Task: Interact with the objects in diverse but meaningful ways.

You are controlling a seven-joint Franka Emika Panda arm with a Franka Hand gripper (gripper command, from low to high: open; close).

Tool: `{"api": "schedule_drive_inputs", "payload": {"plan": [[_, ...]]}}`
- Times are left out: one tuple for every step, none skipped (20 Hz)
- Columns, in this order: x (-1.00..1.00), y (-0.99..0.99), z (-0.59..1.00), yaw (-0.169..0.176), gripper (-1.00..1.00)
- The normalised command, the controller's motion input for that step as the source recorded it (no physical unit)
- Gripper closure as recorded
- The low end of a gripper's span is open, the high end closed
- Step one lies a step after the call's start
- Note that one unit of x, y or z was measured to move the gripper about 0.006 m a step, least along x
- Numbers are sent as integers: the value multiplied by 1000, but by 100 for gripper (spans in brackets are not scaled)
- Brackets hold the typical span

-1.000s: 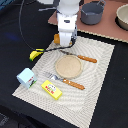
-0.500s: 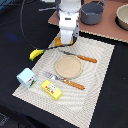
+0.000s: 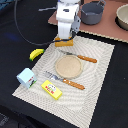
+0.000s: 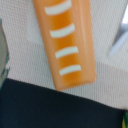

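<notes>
My pincer [image 3: 66,38] hangs directly above the bread loaf [image 3: 64,43], which lies flat on the striped placemat [image 3: 97,80] close to its far edge, on the side nearest the grey pot [image 3: 92,13]. In the wrist view the loaf [image 4: 67,41] fills only part of the picture, orange-brown with four pale score marks across it, one rounded end lying near the mat's border where the dark counter [image 4: 45,110] begins. My pincer is spread, but I cannot tell whether it touches the loaf; neither view shows the fingertips clearly.

The setting reads like a laid place: a round tan plate [image 3: 68,66] in the middle of the mat, a wooden-handled knife [image 3: 80,57] beyond it and a wooden-handled fork [image 3: 65,81] on the near side. The yellow box with the red label [image 3: 51,90] sits at the mat's near corner, just beside a small pale blue-green block [image 3: 26,77]. The banana [image 3: 35,53] lies off the mat on the dark counter, toward the exterior view's left.

My pincer is open at the loaf, but whether I have just released it I cannot tell. Room is tight behind it: the mat's edge and the raised brown board [image 3: 112,31] carrying the pots are near. The open way runs toward the plate, which stands bare, with the knife lying between.
</notes>
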Motion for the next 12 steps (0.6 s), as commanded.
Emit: {"api": "schedule_drive_inputs", "payload": {"plan": [[-766,-640,0,0,-100],[-786,-617,-14,0,-100],[-791,-603,-11,0,-100],[-789,-583,-20,0,-100],[-823,-517,-74,6,-100],[-820,-449,-100,34,-100],[-820,-434,-100,42,-100],[-814,-443,-97,41,-100],[-806,-423,-63,44,-100],[-789,-397,-37,54,-100],[-734,-320,-17,64,-100],[-697,-269,-9,75,-100]]}}
